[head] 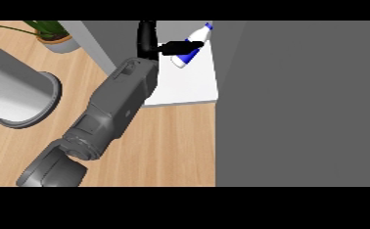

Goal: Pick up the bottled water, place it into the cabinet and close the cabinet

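Observation:
The bottled water (194, 41) is white with a blue cap and a blue band. It leans, cap up and to the right, above the white floor of the open cabinet (186, 85). My left hand (175, 48) has its black thumb stretched across the bottle's middle and hides part of it. The grey forearm (115, 105) runs in from the lower left. The cabinet's grey door (289, 101) fills the view's right side. My right hand shows nowhere.
A large metal cylinder (22, 96) stands on the wooden counter (170, 145) at the left edge. A potted plant (52, 36) sits at the back left. The cabinet's grey side wall (101, 42) rises just left of my wrist.

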`<state>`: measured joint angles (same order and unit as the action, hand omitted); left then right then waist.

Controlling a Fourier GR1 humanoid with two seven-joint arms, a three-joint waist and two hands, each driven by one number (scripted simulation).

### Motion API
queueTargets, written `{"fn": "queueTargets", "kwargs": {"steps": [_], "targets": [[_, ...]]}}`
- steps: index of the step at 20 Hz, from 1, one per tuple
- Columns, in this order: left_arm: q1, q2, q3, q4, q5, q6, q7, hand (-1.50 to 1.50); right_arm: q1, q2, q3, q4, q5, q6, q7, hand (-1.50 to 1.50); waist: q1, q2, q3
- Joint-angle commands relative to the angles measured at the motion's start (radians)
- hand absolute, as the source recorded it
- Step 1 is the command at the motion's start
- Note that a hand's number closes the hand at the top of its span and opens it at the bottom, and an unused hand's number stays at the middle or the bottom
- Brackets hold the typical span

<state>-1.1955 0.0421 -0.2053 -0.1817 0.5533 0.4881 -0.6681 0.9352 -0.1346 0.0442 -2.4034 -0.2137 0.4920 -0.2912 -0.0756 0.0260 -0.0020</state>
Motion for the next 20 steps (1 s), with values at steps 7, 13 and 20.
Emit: {"fn": "queueTargets", "kwargs": {"steps": [7, 13, 20], "targets": [[0.046, -0.041, 0.023, -0.072, 0.011, -0.083, -0.016, -1.5, 0.045, 0.007, -0.005, -0.116, -0.084, -0.02, 0.088, -1.5, 0.05, -0.023, 0.001], [0.167, -0.042, -0.096, -0.286, 0.061, -0.013, 0.038, -1.5, 0.041, 0.039, 0.043, -0.09, -0.033, -0.026, 0.073, -1.5, 0.049, -0.034, 0.002], [0.423, -0.042, -0.238, -0.549, 0.104, -0.144, 0.043, -1.5, 0.068, 0.045, 0.085, -0.134, -0.017, -0.051, 0.097, -1.5, 0.08, -0.043, 0.001]]}}
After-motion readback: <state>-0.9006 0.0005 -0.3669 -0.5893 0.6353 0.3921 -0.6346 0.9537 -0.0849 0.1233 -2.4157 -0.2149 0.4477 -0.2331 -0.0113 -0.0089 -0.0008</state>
